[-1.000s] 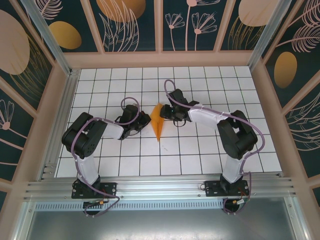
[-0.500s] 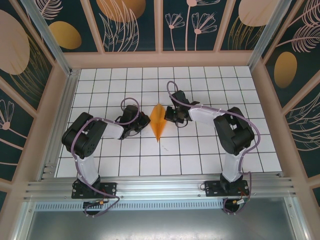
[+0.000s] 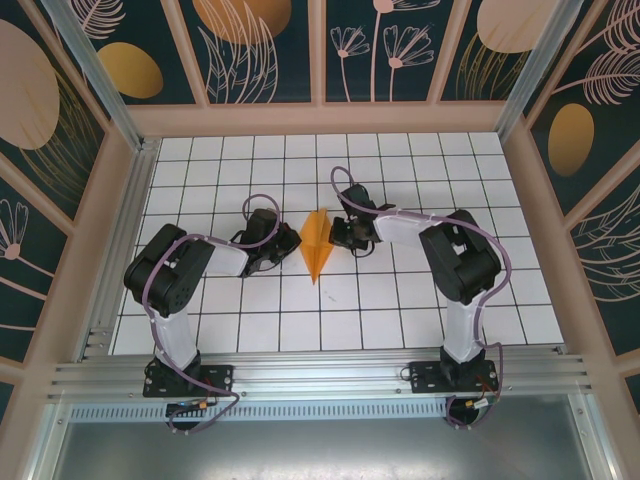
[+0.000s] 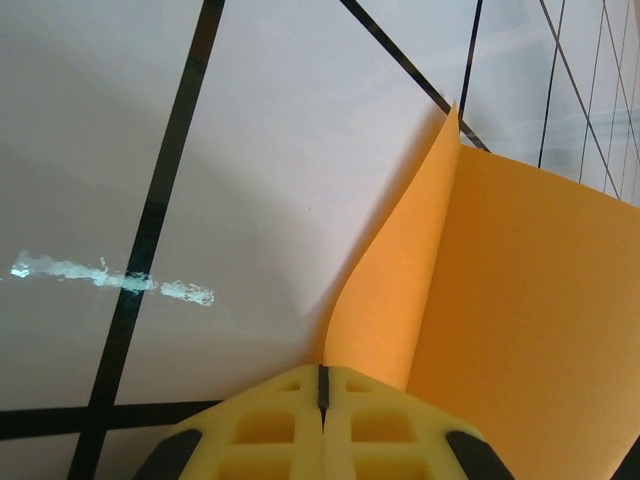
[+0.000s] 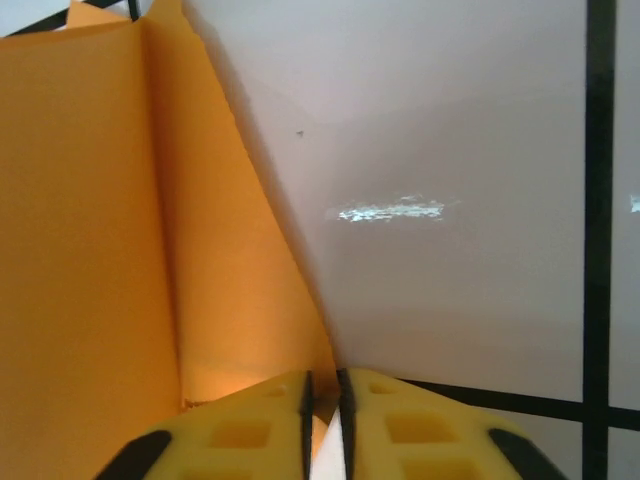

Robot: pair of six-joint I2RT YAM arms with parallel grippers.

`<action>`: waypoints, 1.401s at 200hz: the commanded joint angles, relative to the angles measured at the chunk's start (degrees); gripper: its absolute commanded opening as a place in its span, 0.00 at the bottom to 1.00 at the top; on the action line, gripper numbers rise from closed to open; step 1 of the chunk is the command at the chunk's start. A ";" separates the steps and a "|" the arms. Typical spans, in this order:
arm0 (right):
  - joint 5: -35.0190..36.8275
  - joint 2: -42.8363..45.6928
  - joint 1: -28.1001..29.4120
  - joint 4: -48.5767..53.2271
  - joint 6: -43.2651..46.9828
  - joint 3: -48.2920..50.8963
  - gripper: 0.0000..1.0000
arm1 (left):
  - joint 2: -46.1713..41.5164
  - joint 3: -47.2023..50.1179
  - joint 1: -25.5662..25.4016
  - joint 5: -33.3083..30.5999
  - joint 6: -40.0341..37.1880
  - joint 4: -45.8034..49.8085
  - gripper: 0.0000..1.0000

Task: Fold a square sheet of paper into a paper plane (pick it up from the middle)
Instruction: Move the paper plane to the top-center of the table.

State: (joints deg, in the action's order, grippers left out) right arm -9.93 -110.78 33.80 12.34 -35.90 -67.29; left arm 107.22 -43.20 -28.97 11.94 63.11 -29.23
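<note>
The left gripper (image 3: 289,243) lies low over the table (image 3: 400,310), just left of the table's middle, and points right at the paper plane (image 3: 317,245). Its own wrist camera shows what the overhead view cannot. The yellow fingers (image 4: 260,425) are pressed together with only a dark seam between them. An orange flap (image 4: 400,270) runs down into that seam, so the gripper is clenched on the paper's left edge. From there the flap stands up off the table and curves to a point, with a broad flat panel beside it.

From above, the paper plane is a slim orange kite shape near the table's centre. Its wide part lies between the two grippers and its sharp tip points toward the near edge. A centre ridge is raised.

The right gripper (image 3: 337,236) comes in from the right and meets the paper's right edge. In the right wrist view its fingers (image 5: 410,425) stand a narrow slit apart, and the white of the table shows through the slit. The orange paper (image 5: 90,230) fills the left of that view. A crease runs down it, and its lower edge reaches the slit. Whether the pads touch the paper cannot be told.
</note>
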 commanded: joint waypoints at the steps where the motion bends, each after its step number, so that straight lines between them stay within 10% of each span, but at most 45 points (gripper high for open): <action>1: 3.20 6.85 0.04 3.30 0.83 0.03 0.33 | 1.61 -0.58 0.32 -0.95 -0.89 2.42 0.00; 64: 8.08 10.81 7.73 8.66 -0.90 0.25 0.64 | 1.59 -0.31 0.32 -0.11 0.65 0.68 0.00; 151: 11.36 5.57 13.92 11.46 -0.93 -5.64 0.44 | 0.80 0.41 0.32 1.26 1.44 -1.57 0.00; 280: 13.30 -3.44 13.83 15.91 -1.23 -12.00 0.41 | 0.61 1.08 0.32 1.24 2.06 -2.41 0.00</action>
State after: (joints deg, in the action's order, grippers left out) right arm 0.91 -112.81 47.35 25.04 -36.80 -76.88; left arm 107.31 -43.03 -28.97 13.04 64.69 -30.09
